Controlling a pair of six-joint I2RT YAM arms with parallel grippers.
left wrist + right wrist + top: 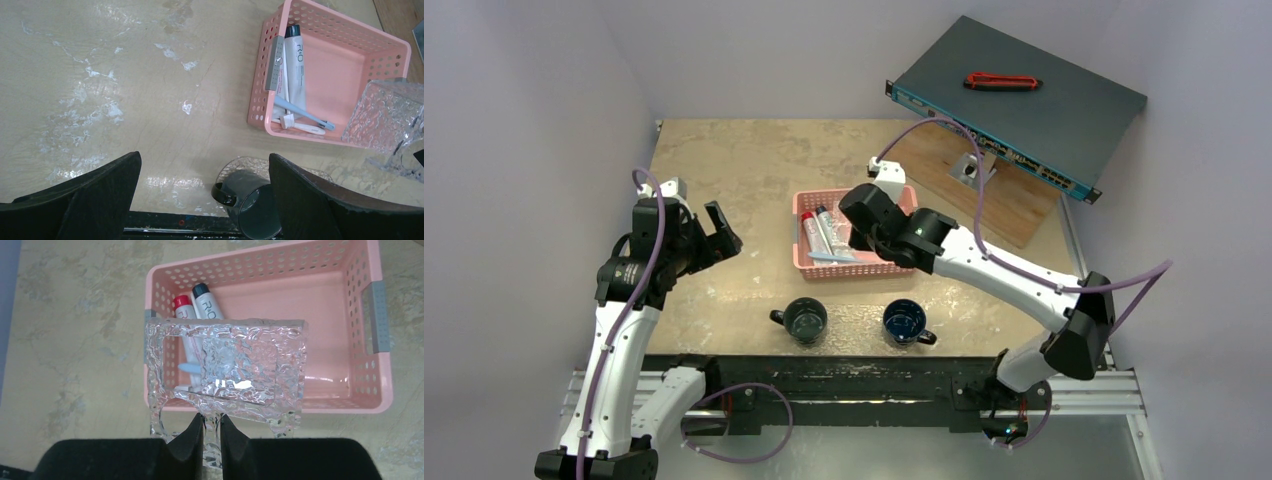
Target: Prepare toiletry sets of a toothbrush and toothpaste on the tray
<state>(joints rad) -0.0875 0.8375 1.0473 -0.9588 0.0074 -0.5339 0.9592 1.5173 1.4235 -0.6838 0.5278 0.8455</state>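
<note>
1. Right gripper [211,427] pinches a clear holder by its edge and holds it above the basket [385,385].
2. Left gripper [204,157] hangs spread wide and empty over the table [100,75], left of the basket.
3. Toothpaste [298,65] and toothbrushes [305,114] lie in the basket's left end.
4. The step in hand looks like placing the clear holder. Next it likely needs setting flat on the table, away from the mugs [805,320], then releasing.

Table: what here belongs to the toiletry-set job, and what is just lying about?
Job: tray, toothpaste tubes, toothbrushes, basket holding them, perhaps the mugs.
Lying about: network switch, red object on it, wooden board.
</note>
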